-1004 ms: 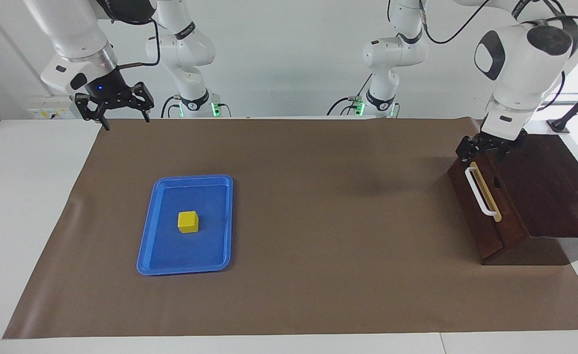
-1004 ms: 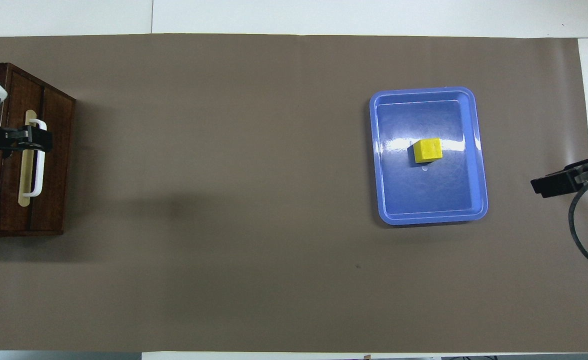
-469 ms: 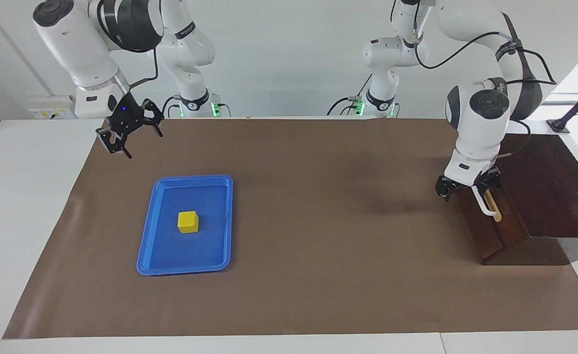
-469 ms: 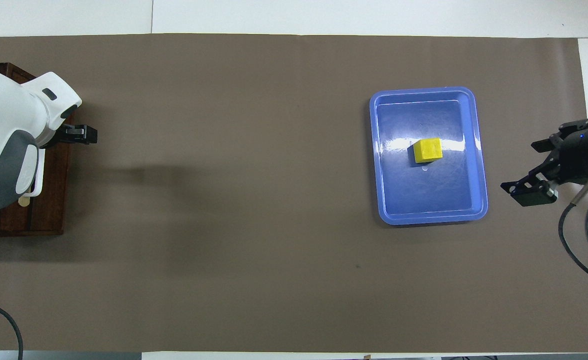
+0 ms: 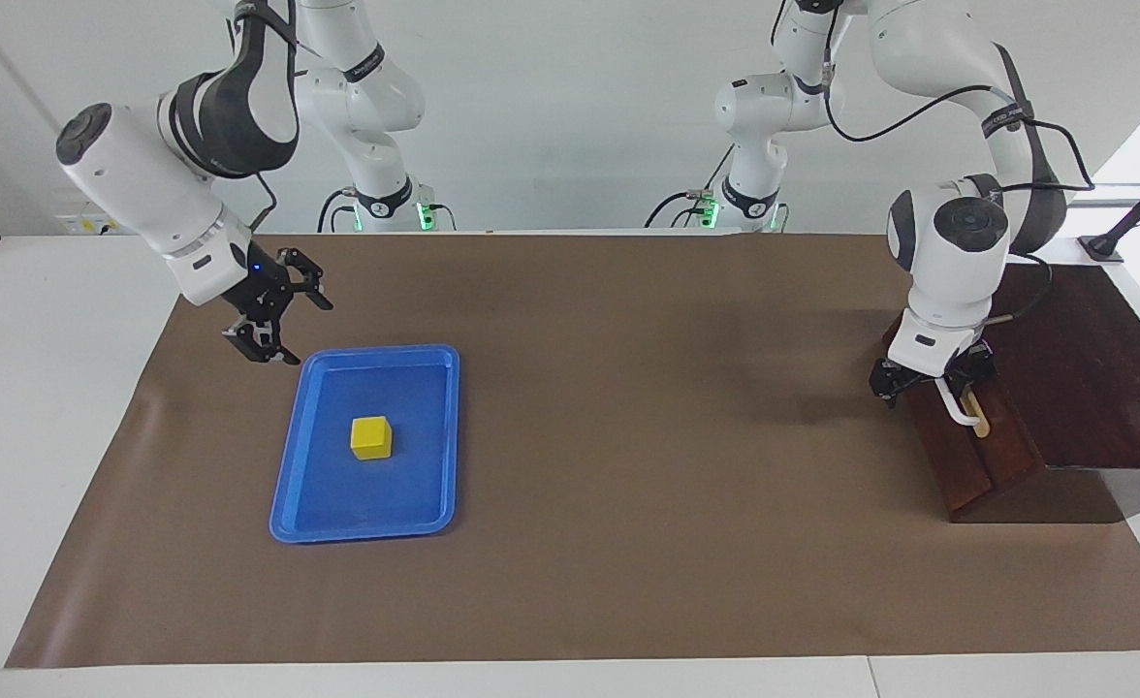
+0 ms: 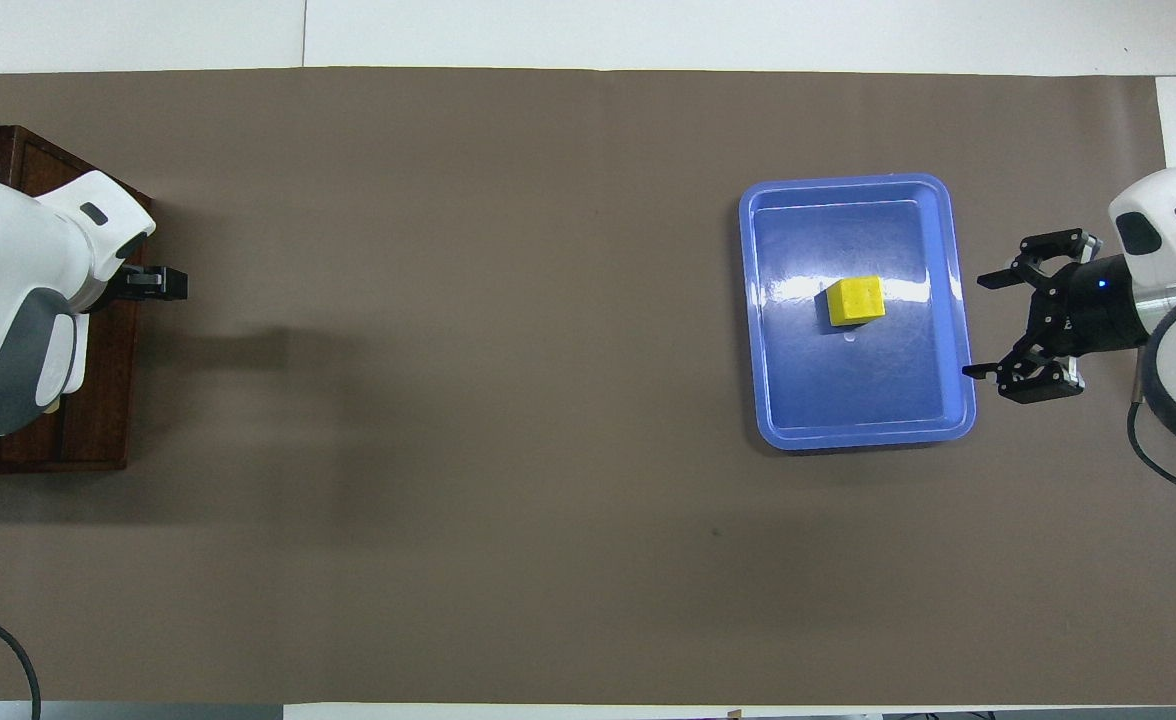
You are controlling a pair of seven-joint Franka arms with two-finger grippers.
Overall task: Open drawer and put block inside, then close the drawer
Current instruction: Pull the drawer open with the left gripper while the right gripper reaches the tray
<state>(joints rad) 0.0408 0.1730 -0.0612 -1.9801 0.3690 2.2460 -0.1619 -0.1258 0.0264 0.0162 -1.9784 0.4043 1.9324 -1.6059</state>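
Note:
The yellow block (image 5: 370,437) sits in the middle of the blue tray (image 5: 337,499); it also shows in the overhead view (image 6: 856,299). My right gripper (image 5: 291,328) is open and empty, over the mat just beside the tray's edge toward the right arm's end (image 6: 983,325). The dark drawer (image 5: 967,456) is closed in its wooden box (image 5: 1084,368). My left gripper (image 5: 929,380) is low at the drawer front, open, straddling the end of the white handle (image 5: 958,412) nearer the robots. From overhead the arm hides the handle; one finger (image 6: 166,285) sticks out.
A brown mat (image 5: 628,436) covers the table between the tray and the box. The tray (image 6: 848,405) lies toward the right arm's end, the box (image 6: 98,420) at the left arm's end. White table margins surround the mat.
My right gripper has come down and toward the tray. My left gripper dropped from the box's top edge to the handle, then barely moved. Block and drawer have not moved.

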